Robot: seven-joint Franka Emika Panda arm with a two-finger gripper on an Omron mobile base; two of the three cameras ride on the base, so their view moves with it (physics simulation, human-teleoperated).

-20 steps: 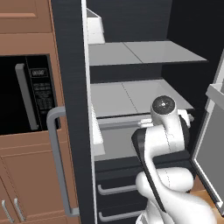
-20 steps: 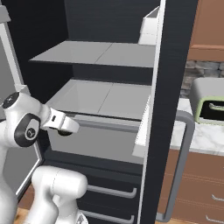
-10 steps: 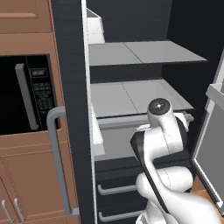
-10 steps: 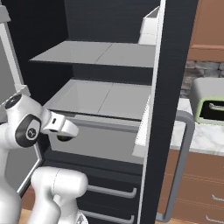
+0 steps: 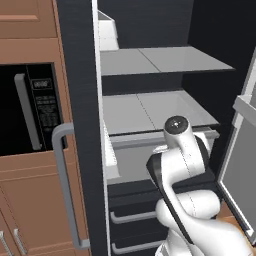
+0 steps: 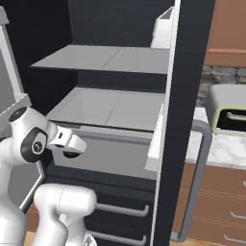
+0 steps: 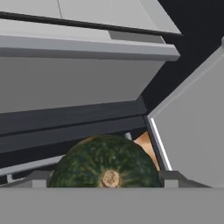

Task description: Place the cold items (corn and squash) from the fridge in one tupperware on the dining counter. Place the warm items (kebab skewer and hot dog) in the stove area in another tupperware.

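Held in hand (image 7: pixel 105 181): squash (image 7: pixel 104 162).

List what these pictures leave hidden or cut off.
- Round dark green squash, hand view: its lower part is cut off at the bottom of the picture.
- Orange thing behind the squash, hand view: mostly covered by it, so it cannot be identified.
- Pale grey fridge drawer, left base view: the white arm covers its right part, and its contents are out of sight.

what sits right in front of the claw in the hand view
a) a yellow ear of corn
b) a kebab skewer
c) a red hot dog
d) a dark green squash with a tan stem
d: the hand view shows a round, dark green squash with a tan stem stub, below the fridge's pale grey drawer.
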